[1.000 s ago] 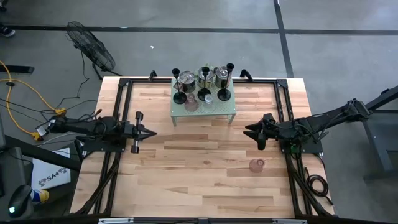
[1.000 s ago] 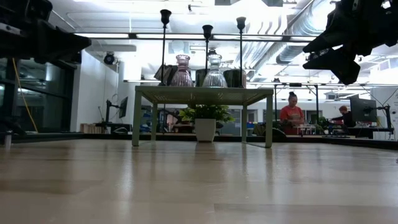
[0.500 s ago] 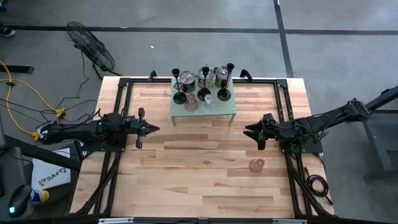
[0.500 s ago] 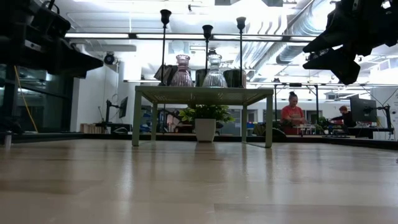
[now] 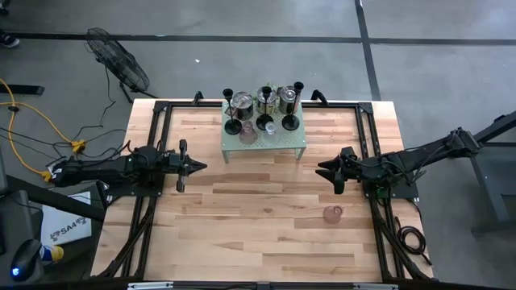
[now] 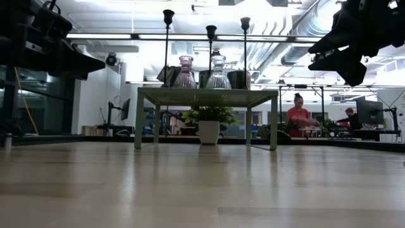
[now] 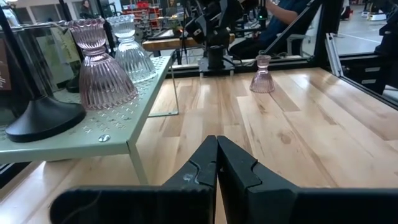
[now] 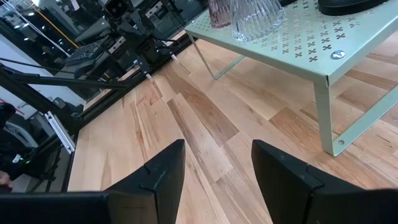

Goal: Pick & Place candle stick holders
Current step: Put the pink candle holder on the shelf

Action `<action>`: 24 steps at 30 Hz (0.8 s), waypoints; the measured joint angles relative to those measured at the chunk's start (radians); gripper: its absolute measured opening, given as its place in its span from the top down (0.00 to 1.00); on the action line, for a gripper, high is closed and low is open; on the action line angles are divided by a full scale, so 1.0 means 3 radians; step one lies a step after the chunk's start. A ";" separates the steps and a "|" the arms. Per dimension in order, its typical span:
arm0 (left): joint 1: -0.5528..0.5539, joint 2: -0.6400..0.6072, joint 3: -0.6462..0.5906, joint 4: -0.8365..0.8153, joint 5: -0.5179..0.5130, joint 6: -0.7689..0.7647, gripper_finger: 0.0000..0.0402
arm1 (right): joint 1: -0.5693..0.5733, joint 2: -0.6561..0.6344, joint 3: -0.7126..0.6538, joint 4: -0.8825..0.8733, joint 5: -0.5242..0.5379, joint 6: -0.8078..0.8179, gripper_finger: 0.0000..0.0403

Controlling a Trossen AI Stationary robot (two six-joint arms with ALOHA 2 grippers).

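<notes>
Several candle stick holders stand on the pale green perforated rack [image 5: 266, 143] at the table's far middle: black slim-stemmed ones [image 5: 297, 105], silver cups [image 5: 243, 102], a pink glass one [image 7: 98, 70] and a clear glass one [image 7: 130, 53]. Another small pink glass holder [image 5: 333, 213] stands alone on the table, near the right side; it also shows in the left wrist view [image 7: 262, 66]. My left gripper [image 5: 198, 167] hovers shut and empty left of the rack. My right gripper [image 5: 322, 169] hovers open and empty right of the rack, its fingers apart in the right wrist view [image 8: 217, 171].
Black frame rails [image 5: 153, 145] run along the table's left, right and far sides. A potted leafy plant [image 6: 209, 123] stands behind the rack. Bare wood [image 5: 258, 217] lies between the arms and toward the near edge. People [image 6: 296, 120] are in the room beyond.
My left gripper has moved a little toward the table's right and far edges, closer to the rack, and has then kept still.
</notes>
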 joint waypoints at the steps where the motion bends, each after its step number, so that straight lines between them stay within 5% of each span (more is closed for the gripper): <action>1: 0.0000 0.0000 0.0000 0.0000 -0.0002 0.0000 1.00 | 0.0000 0.0000 0.0000 0.0000 0.0000 0.0000 0.56; 17: 0.0000 0.0000 0.0000 -0.0003 -0.0012 -0.0006 1.00 | 0.0000 0.0000 0.0000 0.0000 0.0009 -0.0015 0.56; 24: 0.0000 0.0000 0.0000 -0.0004 -0.0012 -0.0006 1.00 | 0.0000 0.0000 0.0000 0.0000 0.0093 -0.0502 0.56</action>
